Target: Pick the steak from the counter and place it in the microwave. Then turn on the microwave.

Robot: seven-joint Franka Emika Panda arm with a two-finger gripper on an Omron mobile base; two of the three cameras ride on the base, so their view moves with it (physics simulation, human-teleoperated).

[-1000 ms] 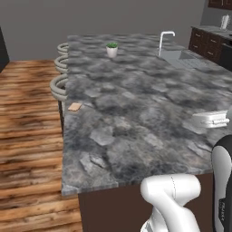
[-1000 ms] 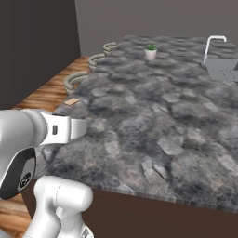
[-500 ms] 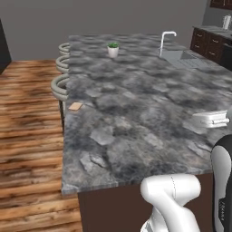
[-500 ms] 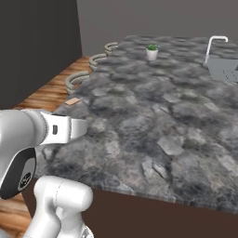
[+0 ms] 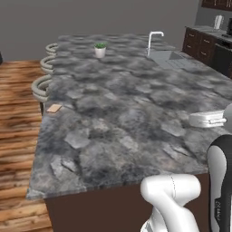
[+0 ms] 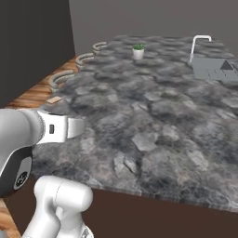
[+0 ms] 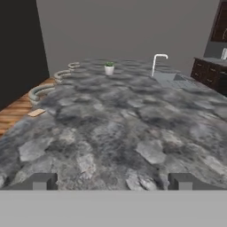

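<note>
The counter (image 5: 127, 113) is a large dark grey mottled slab stretching ahead of me. The steak (image 5: 54, 108) is a small flat pinkish-tan slab at the counter's left edge, beside the stools; it also lies at left in the right base view (image 6: 54, 99) and the hand view (image 7: 36, 112). My gripper (image 7: 113, 181) is open, its two dark fingertips (image 7: 44, 181) wide apart with nothing between them. It hovers over the counter's near edge, far from the steak. The microwave is out of view.
A small potted plant (image 5: 100, 49) stands at the counter's far end. A white faucet (image 5: 154, 38) and sink (image 5: 174, 59) are at the far right. Round stools (image 5: 43, 86) line the left side over wooden floor (image 5: 16, 118). Dark cabinets (image 5: 204, 45) stand beyond.
The whole scene has shifted left in both base views, so the camera has moved. Nothing on the counter has moved, and the gripper stays open.
</note>
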